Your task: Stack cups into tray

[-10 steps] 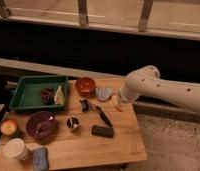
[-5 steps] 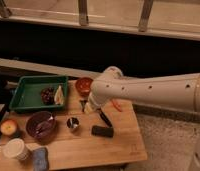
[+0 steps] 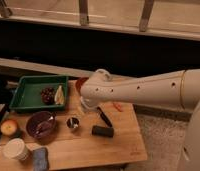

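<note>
The small metal cup [image 3: 72, 123] stands upright on the wooden table [image 3: 123, 147], right of the purple bowl [image 3: 41, 124]. The cream paper cup [image 3: 15, 149] stands at the table's front left corner. The green tray [image 3: 26, 90] lies at the back left; it holds a dark bunch of fruit [image 3: 48, 94] and a pale yellow wedge [image 3: 59, 95]. My white arm reaches in from the right. Its gripper [image 3: 84, 105] hangs at the arm's left end, just right of the tray and behind and above the metal cup. It touches neither cup.
The reddish-brown bowl [image 3: 80, 82] is mostly hidden behind the arm. A black utensil [image 3: 105, 117] and a black block [image 3: 102, 131] lie right of the metal cup. An apple [image 3: 9, 127] and a blue-grey sponge [image 3: 41, 157] lie front left. A small orange item [image 3: 117, 106] lies under the arm.
The arm has swung left from the table's right edge to over its middle, now covering most of the reddish-brown bowl. The cups and tray have not moved.
</note>
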Controlling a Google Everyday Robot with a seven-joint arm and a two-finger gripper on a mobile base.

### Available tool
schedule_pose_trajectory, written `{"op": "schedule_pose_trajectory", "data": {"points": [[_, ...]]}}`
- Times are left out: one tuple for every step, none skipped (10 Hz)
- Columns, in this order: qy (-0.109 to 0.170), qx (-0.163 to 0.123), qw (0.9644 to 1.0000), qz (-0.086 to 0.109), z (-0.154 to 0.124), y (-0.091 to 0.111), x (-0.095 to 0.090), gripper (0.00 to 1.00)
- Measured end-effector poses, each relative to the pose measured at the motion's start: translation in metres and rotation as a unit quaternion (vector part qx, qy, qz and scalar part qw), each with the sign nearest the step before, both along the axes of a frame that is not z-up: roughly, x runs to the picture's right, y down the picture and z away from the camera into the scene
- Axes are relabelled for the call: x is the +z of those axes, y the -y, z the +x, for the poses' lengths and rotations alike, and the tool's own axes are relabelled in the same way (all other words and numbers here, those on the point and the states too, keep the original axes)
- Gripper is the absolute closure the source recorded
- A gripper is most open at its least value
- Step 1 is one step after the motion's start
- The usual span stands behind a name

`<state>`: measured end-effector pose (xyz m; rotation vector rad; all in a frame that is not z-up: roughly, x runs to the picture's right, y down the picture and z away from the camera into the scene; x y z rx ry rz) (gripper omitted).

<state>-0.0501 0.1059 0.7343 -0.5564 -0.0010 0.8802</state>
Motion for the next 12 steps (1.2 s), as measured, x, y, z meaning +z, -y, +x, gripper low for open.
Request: {"op": "schedule_pose_trajectory", "data": {"points": [[0.000,0.001,1.0000,-0.002,0.000,-0.001,0.001,0.37],[0.007,-0.001,0.9999,-0.008,-0.007,-0.004,0.006,0.37],[0.013,-0.002,0.9998,-0.012,-0.016,-0.006,0.012,0.37],[0.025,-0.005,0.9994,-0.022,-0.032,-0.010,0.024,0.37],[0.033,-0.008,0.9990,-0.030,-0.041,-0.014,0.030,0.37],[0.039,-0.011,0.9985,-0.038,-0.046,-0.018,0.037,0.37],[0.042,-0.013,0.9979,-0.047,-0.046,-0.023,0.044,0.37],[0.045,-0.015,0.9972,-0.057,-0.049,-0.027,0.050,0.37],[0.047,-0.017,0.9966,-0.065,-0.051,-0.031,0.055,0.37],[0.046,-0.017,0.9955,-0.081,-0.051,-0.041,0.066,0.37],[0.046,-0.016,0.9949,-0.088,-0.051,-0.046,0.071,0.37],[0.048,-0.013,0.9939,-0.098,-0.053,-0.050,0.076,0.37]]}}
